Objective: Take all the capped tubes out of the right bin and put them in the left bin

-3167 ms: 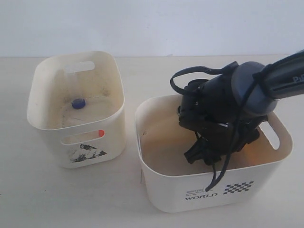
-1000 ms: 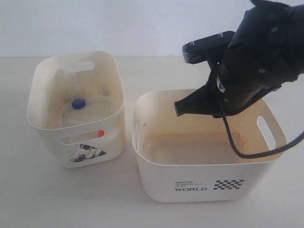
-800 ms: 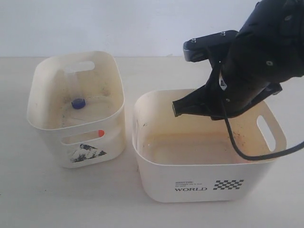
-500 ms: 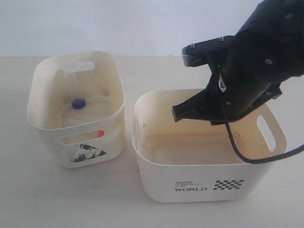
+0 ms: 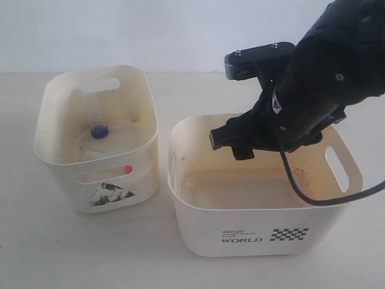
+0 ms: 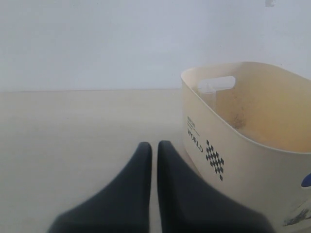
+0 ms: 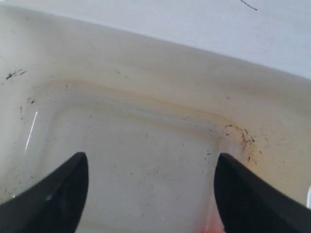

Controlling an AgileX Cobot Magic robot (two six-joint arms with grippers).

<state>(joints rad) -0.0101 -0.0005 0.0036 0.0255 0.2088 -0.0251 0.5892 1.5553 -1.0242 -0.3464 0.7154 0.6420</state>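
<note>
The right gripper [image 7: 150, 158] hangs spread and empty over the right bin [image 5: 204, 226]. The bin's visible floor shows only the edge of a red cap by one finger, but the patch beneath the gripper is hidden. A blue-capped tube [image 5: 99, 130] lies in the left bin [image 5: 60, 171], and an orange-red cap [image 5: 127, 168] shows through its near slot. The left gripper [image 6: 151, 145] is pressed together over the bench [image 6: 58, 126]. Any tube in the hidden patch could be missed. A low finger could also catch the light bin's wall and drag it.

Right gripper [image 7: 150, 160] fingers [image 7: 58, 194] spread wide (left gripper [image 6: 154, 145] pinched).
</note>
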